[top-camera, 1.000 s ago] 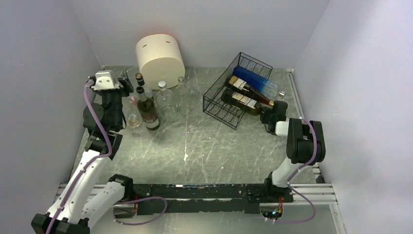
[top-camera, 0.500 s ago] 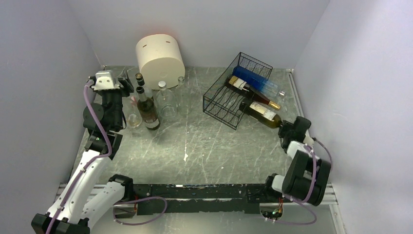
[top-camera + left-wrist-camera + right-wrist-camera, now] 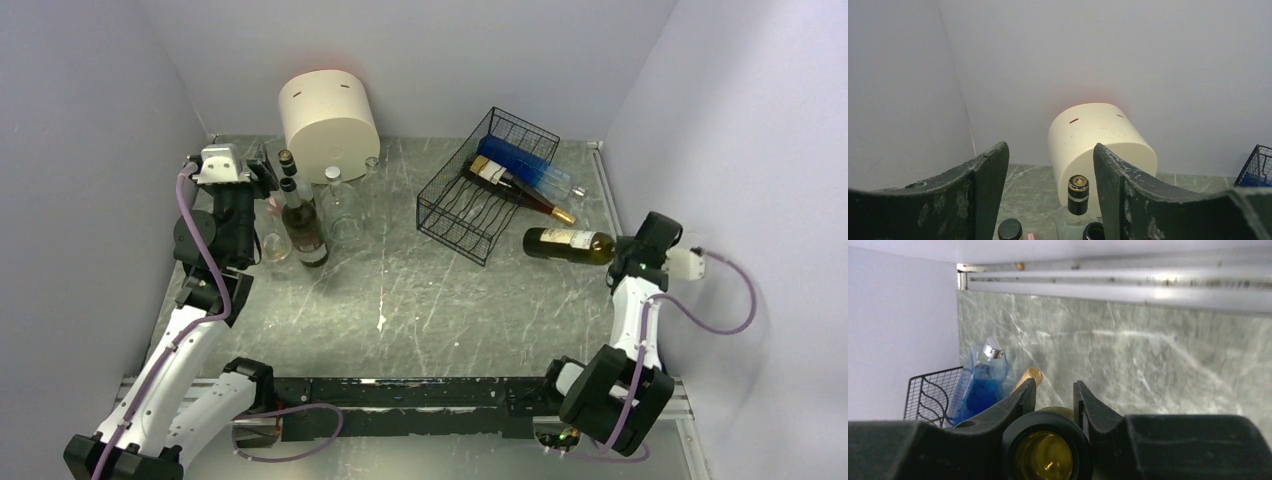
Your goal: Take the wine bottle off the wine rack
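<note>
The right gripper [image 3: 620, 252], closed on the neck of the wine bottle [image 3: 560, 242], had pulled it clear of the wine rack [image 3: 462, 215]. The left gripper [image 3: 1050, 165] was open.

Horizontal wine bottle [image 3: 562, 243] beside wine rack [image 3: 452, 212]
</note>
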You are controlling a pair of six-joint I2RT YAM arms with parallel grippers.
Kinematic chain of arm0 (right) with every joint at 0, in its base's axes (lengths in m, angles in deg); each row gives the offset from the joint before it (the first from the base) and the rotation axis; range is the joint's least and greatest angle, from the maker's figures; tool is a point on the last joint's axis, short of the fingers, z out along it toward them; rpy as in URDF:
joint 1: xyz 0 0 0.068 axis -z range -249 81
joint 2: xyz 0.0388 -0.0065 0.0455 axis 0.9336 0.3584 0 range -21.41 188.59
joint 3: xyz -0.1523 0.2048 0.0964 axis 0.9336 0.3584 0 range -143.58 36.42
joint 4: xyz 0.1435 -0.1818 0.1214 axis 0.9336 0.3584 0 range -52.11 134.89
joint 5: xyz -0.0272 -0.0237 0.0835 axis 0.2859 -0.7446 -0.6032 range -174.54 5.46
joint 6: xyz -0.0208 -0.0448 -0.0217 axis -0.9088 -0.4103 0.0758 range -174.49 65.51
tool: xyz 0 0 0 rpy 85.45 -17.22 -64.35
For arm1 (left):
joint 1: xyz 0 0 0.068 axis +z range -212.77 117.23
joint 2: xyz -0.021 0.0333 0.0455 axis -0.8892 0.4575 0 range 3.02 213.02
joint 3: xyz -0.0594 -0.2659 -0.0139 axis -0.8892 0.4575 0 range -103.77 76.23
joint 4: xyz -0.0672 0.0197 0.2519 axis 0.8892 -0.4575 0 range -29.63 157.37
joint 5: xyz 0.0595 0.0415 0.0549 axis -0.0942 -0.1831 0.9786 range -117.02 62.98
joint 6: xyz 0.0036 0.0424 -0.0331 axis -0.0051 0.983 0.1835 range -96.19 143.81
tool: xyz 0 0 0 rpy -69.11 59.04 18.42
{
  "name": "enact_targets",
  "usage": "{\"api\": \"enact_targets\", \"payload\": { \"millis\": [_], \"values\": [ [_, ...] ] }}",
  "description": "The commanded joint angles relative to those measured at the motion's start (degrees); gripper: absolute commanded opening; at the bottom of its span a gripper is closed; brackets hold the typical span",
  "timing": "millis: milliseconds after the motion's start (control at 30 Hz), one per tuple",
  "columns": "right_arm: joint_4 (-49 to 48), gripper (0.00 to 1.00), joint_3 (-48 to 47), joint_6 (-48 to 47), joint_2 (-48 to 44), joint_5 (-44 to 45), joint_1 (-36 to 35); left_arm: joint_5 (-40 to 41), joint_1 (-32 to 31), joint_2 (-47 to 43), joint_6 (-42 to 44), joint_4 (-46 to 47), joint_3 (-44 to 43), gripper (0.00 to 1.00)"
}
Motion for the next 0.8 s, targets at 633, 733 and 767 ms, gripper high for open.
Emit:
{"api": "enact_targets", "payload": {
  "millis": [633, 733, 767],
  "values": [
    [-27.55, 0.00, -20.85, -80.56, 3.64, 58.08, -52.48, -0.95, -0.47, -0.36, -0.29, 0.56, -1.23, 0.68],
    [-43.30, 0.00, -20.42, -100.44, 5.85, 58.77, -61.03, -1.19, -0.52, -0.40, -0.22, 0.59, -1.26, 0.67],
    [-48.78, 0.00, -20.50, -107.70, 7.23, 58.67, -63.41, -1.02, -0.52, -0.36, -0.17, 0.59, -1.25, 0.68]
  ]
}}
